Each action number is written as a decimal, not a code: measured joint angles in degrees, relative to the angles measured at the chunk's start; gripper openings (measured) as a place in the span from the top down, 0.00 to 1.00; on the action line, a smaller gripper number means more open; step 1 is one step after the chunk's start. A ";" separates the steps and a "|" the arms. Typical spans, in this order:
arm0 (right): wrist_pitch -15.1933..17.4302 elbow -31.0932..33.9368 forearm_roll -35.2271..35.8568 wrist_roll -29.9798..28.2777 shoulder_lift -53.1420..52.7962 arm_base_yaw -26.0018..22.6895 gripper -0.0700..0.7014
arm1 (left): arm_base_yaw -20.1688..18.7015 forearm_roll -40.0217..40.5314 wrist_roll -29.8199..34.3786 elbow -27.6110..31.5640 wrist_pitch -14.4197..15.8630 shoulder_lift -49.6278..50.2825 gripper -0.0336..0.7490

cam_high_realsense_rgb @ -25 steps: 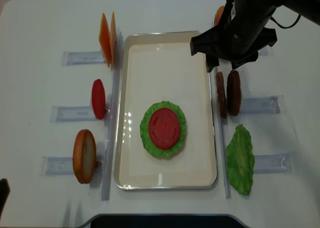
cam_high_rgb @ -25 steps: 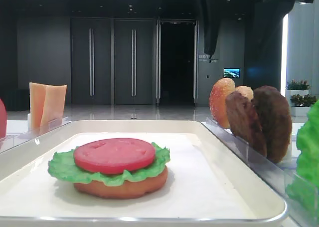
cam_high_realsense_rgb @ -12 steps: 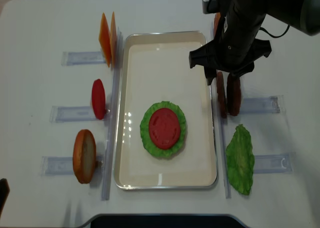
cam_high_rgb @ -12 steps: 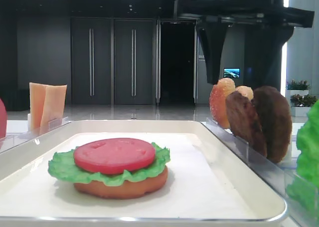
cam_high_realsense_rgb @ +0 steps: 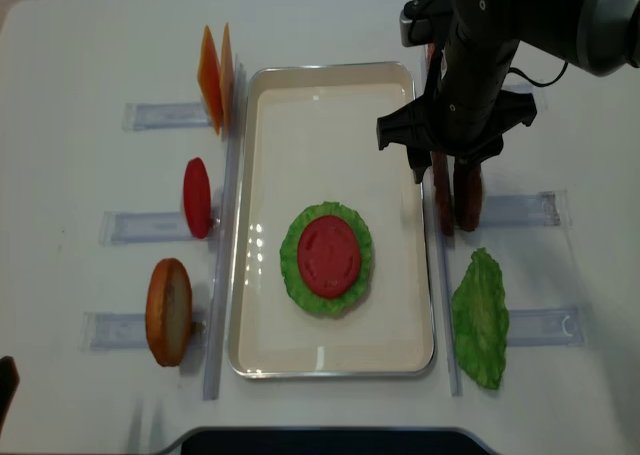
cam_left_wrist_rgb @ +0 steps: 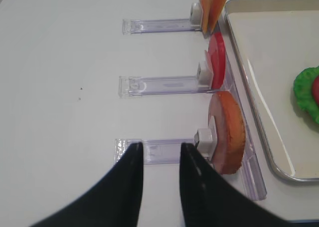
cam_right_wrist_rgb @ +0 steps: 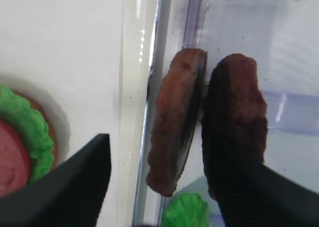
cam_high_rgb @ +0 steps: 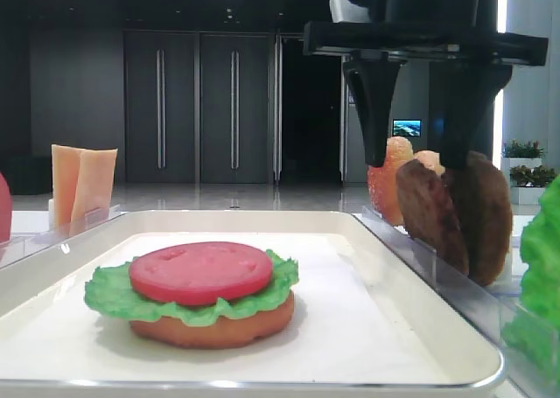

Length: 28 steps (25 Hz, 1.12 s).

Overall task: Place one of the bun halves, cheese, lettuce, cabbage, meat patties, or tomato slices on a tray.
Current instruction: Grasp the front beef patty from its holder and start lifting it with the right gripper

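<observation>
Hidden: bun (cam_high_realsense_rgb: 327,293) on the tray (cam_high_realsense_rgb: 330,115), mostly under lettuce (cam_high_realsense_rgb: 326,256) and tomato (cam_high_realsense_rgb: 329,255); rear right-rack buns behind the right gripper (cam_high_realsense_rgb: 442,164).

Jaws: right gripper wide, straddling the near patty (cam_right_wrist_rgb: 175,119), one finger between the two patties; contact unclear. Left gripper (cam_left_wrist_rgb: 160,154) narrowly parted, empty, over the table.

Count: two patties (cam_high_realsense_rgb: 468,187), two cheese slices (cam_high_realsense_rgb: 215,75), two tomatoes, two lettuces, one left-rack bun (cam_high_realsense_rgb: 168,311).
</observation>
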 joint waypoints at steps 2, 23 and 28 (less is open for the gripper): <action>-0.27 0.00 0.00 0.00 0.00 0.00 0.34 | 0.00 0.00 0.00 0.00 0.00 0.00 0.71; -2.47 -0.07 -0.83 0.05 3.27 0.00 0.35 | 0.00 0.00 0.00 0.00 0.00 0.00 0.71; -2.15 -0.07 -3.19 0.99 3.38 0.04 0.38 | 0.00 0.00 0.00 0.00 0.00 0.00 0.73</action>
